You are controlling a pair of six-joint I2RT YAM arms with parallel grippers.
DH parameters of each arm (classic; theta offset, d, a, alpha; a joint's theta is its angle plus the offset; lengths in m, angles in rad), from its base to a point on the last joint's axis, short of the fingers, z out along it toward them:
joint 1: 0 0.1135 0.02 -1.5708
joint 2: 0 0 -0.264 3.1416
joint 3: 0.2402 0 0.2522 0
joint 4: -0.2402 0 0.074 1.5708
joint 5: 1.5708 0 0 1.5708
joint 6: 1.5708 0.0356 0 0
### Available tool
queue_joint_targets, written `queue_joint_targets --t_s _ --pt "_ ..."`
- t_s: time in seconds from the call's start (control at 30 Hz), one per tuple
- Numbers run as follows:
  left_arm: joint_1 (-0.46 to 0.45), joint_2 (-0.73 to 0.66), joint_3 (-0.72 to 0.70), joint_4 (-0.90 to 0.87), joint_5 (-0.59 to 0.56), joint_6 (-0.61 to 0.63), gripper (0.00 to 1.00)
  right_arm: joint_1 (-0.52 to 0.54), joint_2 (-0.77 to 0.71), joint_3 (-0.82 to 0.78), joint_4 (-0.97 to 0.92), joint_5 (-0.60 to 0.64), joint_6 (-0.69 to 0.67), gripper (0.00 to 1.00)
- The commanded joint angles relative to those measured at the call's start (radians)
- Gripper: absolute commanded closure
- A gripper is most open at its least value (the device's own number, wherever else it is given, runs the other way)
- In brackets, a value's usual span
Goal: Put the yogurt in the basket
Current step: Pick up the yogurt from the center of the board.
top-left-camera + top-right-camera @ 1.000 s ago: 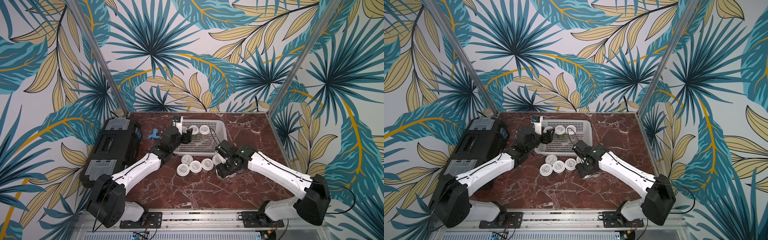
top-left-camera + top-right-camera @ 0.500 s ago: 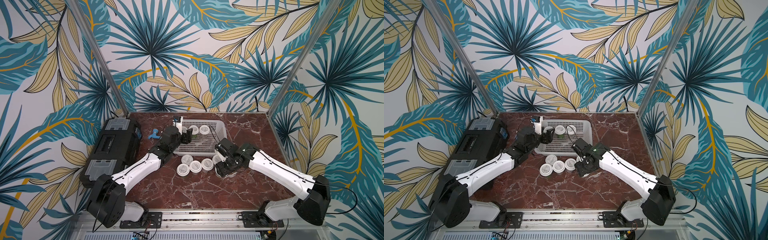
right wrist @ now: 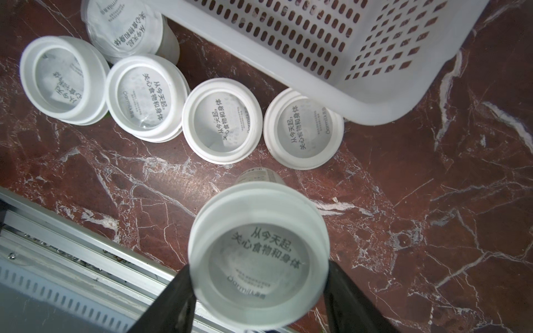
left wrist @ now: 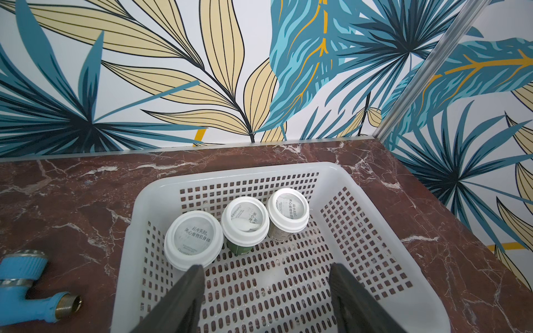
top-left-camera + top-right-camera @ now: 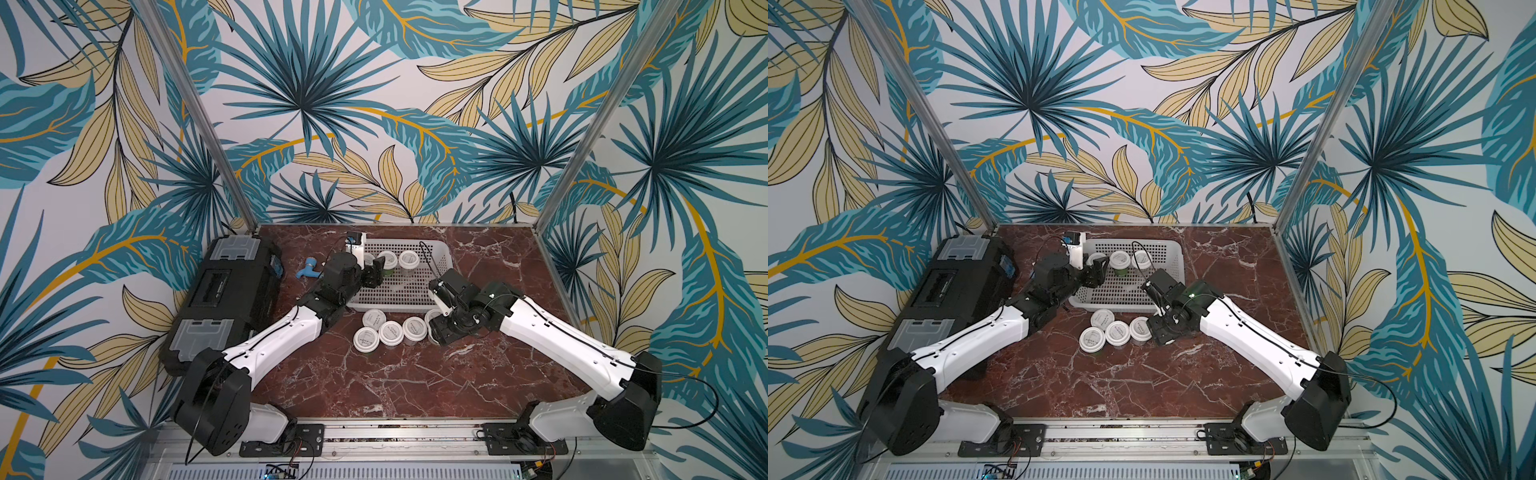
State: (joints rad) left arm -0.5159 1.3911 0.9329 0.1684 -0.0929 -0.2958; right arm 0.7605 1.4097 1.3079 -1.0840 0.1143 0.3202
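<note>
Red marble worktop (image 5: 374,386), leaf-print walls. In both top views the right claw (image 5: 436,330) has edged toward the perforated basket (image 5: 442,254); the left claw (image 5: 376,272) hangs over its opposite end. Left wrist view: jaws apart, empty; three yogurt cups (image 4: 245,222) line the back wall, floor nearer open. Right wrist view: jaws clamped on a raised yogurt cup (image 3: 259,253), likely the fourth delivery; five loose cups (image 3: 222,121) crowd the rim it must clear.

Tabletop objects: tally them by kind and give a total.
yogurt cups: 9 (3 in the basket, 5 on the table, 1 in the right gripper)
basket: 1
black toolbox: 1
blue fitting: 1
Total: 12
</note>
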Motion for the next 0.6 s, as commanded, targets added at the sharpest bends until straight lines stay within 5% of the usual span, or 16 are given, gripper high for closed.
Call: queue_joint_targets --t_s 0.0,0.57 --pt "0.006 -0.018 -0.023 0.019 -0.008 0.011 0.28 0.004 0.028 0.030 -0.022 0.037 -0.014 0.33" --pt "0.010 -0.029 -0.032 0.020 -0.006 0.012 0.28 -0.036 0.177 0.250 -0.021 0.064 -0.064 0.35"
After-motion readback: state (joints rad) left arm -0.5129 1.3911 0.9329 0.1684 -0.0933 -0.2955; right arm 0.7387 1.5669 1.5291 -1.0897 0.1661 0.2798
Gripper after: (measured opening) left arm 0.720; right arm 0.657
